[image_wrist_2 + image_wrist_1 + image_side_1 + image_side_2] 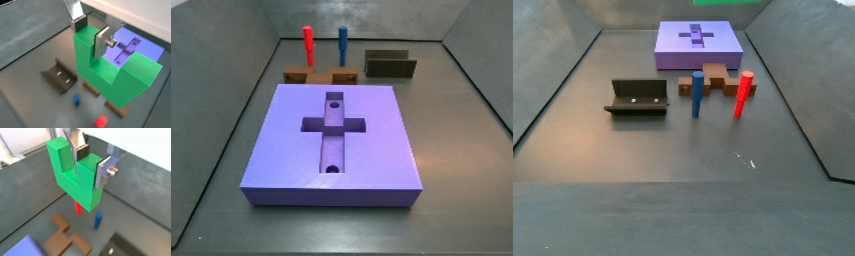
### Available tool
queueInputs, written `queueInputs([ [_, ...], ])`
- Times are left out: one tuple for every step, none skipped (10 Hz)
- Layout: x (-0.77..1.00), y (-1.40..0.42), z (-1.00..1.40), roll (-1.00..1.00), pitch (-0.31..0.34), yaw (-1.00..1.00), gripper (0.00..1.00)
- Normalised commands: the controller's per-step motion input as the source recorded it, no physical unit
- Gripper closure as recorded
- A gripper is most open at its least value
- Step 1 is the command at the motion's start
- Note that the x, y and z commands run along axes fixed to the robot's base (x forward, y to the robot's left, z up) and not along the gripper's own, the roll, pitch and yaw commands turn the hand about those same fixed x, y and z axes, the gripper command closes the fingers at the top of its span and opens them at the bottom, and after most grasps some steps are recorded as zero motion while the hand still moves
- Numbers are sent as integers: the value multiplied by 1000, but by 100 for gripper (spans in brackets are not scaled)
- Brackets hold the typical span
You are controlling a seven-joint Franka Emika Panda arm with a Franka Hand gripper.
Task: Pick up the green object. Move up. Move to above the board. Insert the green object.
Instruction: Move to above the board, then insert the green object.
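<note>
My gripper (90,165) is shut on the green object (73,178), a bright green U-shaped block. One prong is clamped between the silver fingers, and the block hangs high above the floor. Both wrist views show this grip (91,35), with the green object (100,65) filling the middle. The board (372,140), a large purple slab with a cross-shaped recess and two round holes, lies on the floor. It also shows in a side view (680,45) and behind the block in a wrist view (143,47). Neither side view shows the gripper.
A thin red peg (307,45) and a thin blue peg (342,42) stand upright on the floor by a brown block (318,75) beside the board. The dark fixture (640,97) stands next to them. Grey walls enclose the floor.
</note>
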Motion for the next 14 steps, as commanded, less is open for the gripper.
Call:
queueInputs([
  [-88, -1400, 142, 17, 11, 22, 100],
  [-88, -1400, 145, 2, 8, 16, 100],
  [-89, -1400, 148, 4, 12, 13, 100],
  [-83, -1400, 159, 3, 17, 13, 100],
  [-72, -1400, 172, -4, 35, 9, 100],
  [-54, -1400, 182, 3, 66, 10, 100],
  [-6, -950, 129, 3, 91, 7, 100],
  [56, -423, 66, 17, 124, 1, 100],
  [68, -280, 53, 11, 131, 0, 100],
  [54, -177, 44, 19, 126, 7, 100],
  [154, -346, -611, 340, -124, -143, 100],
  [286, -514, -609, 300, -161, -140, 100],
  [457, -711, -897, 139, -144, -254, 100],
  [443, -689, -949, 20, -173, -100, 100],
])
